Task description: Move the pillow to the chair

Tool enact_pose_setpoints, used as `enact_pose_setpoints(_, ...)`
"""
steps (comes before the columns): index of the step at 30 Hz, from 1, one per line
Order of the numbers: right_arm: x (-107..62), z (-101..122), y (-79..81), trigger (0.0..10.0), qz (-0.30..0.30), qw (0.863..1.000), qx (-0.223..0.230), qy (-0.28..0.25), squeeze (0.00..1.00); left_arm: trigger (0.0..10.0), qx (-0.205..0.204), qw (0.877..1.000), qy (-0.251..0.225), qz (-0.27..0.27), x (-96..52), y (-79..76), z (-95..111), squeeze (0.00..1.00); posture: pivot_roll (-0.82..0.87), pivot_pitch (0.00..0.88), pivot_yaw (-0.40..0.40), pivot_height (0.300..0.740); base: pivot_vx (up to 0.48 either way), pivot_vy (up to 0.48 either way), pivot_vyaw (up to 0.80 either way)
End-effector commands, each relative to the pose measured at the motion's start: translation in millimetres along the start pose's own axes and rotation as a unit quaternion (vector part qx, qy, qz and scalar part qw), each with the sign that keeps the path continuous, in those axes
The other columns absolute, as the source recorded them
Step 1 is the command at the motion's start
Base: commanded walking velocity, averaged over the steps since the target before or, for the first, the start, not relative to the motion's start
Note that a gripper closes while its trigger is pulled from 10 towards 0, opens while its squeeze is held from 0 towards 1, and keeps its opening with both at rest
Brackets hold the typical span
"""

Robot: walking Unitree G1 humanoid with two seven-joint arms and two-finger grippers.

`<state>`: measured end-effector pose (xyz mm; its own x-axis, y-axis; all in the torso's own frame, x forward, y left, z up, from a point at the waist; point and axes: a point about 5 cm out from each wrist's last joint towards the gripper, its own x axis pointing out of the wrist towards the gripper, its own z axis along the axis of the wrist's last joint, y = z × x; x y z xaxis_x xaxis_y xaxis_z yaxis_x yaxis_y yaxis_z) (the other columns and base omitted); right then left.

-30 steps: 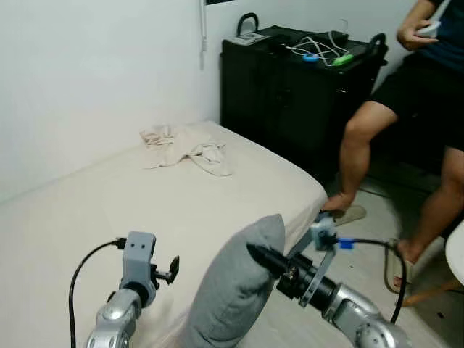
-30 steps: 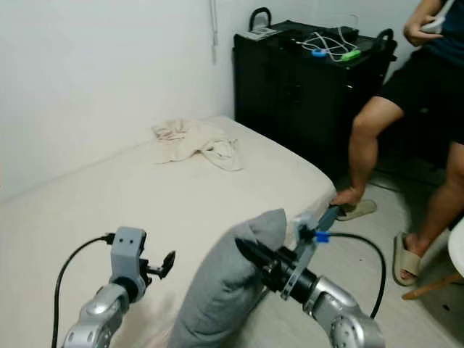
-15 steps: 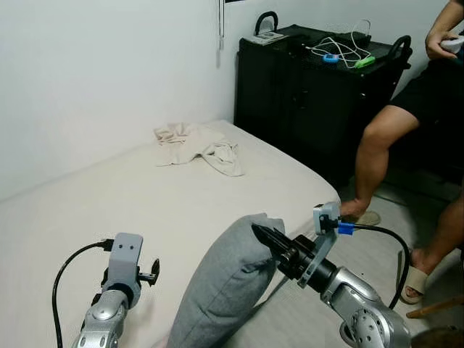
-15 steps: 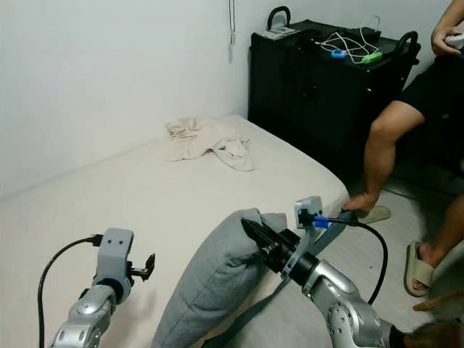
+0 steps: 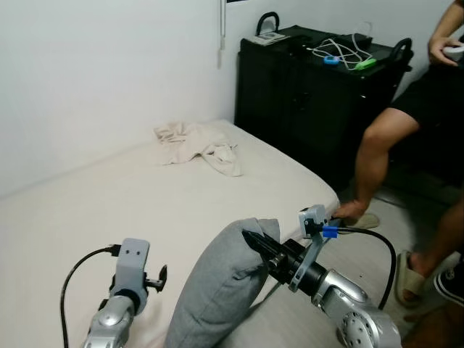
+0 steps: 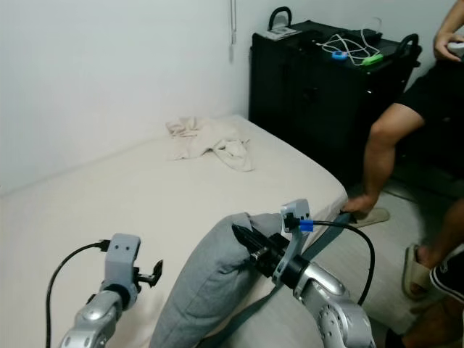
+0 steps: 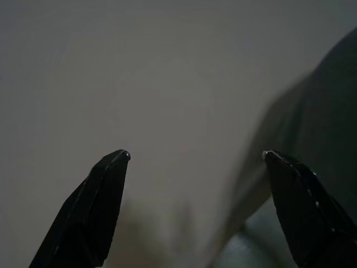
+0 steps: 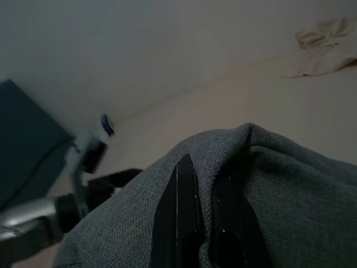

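One grey pillow (image 5: 225, 283) pinched by right gripper (image 5: 255, 243), one bed (image 5: 145, 196), possibly

Right gripper (image 8: 202, 226) fingers pinch grey pillow (image 8: 290, 190) fold; beige bed (image 8: 223, 106) beyond.

My right claw (image 5: 255, 243) buries its tips in the pillow (image 5: 217, 293), whose lower end the frame cuts off; the person (image 5: 406, 116) (head out of frame) holds something too small to tell
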<state>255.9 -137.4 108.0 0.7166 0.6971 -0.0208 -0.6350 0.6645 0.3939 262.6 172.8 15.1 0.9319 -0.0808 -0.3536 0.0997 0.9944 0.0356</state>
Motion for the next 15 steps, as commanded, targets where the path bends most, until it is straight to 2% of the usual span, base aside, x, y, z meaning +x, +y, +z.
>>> enact_pose_setpoints(1,1.6,-4.6,-0.3,10.0,-0.007,1.000,-0.004,0.010,0.00,10.0,0.002,1.000,0.006,0.002,-3.1,4.2,-4.3,0.00,-0.03,0.002,-0.002,0.740,0.000,0.000,0.71)
enact_pose_setpoints(15,-0.4,-9.4,-4.5,10.0,-0.022,0.999,-0.016,0.024,0.00,10.0,0.004,1.000,0.006,-0.011,-2.4,-0.9,-4.9,0.00,-0.03,0.003,-0.002,0.740,0.000,0.000,0.71)
